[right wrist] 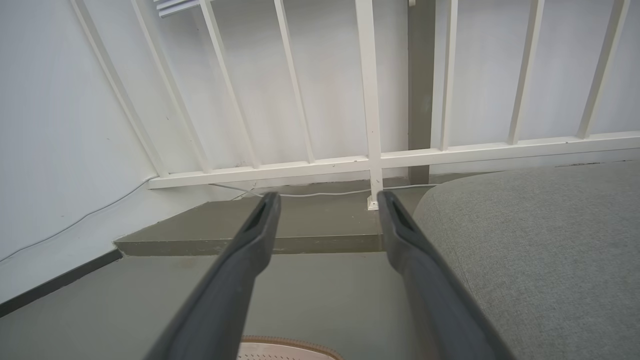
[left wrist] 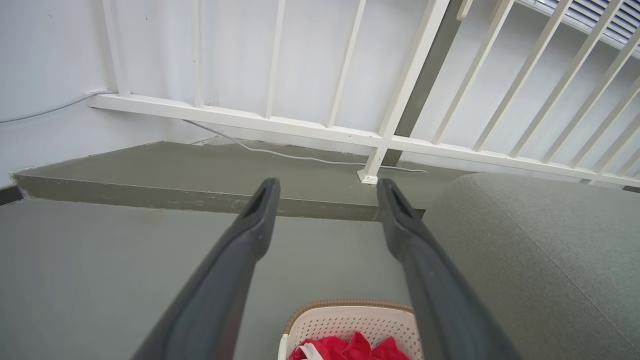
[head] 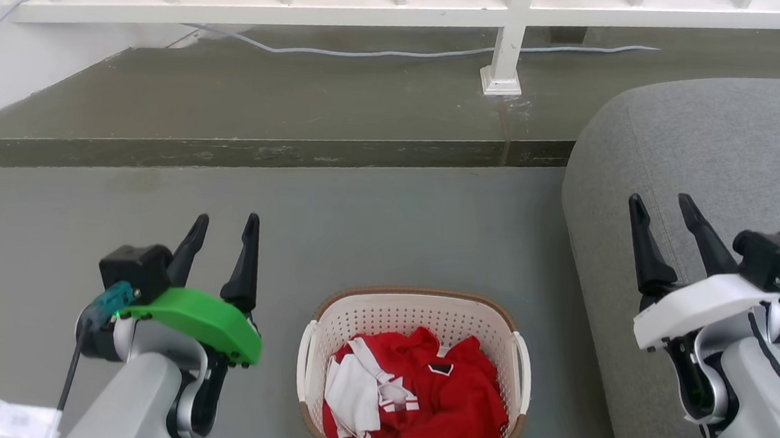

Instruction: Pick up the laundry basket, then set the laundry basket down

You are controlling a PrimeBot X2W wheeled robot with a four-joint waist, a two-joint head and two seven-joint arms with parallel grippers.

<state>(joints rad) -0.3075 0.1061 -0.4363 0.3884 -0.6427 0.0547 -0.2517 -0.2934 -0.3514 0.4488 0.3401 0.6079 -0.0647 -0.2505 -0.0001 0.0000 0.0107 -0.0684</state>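
The laundry basket [head: 417,316] stands upright, handles [head: 304,360] left and right.

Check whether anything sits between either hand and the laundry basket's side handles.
Nothing visible does. The left hand and right hand hang open either side of the laundry basket, only floor between. The grey sofa is near the right hand, outside that path.

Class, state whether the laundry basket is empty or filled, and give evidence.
Not empty. Red and white clothes lie inside the basket, covering its bottom.
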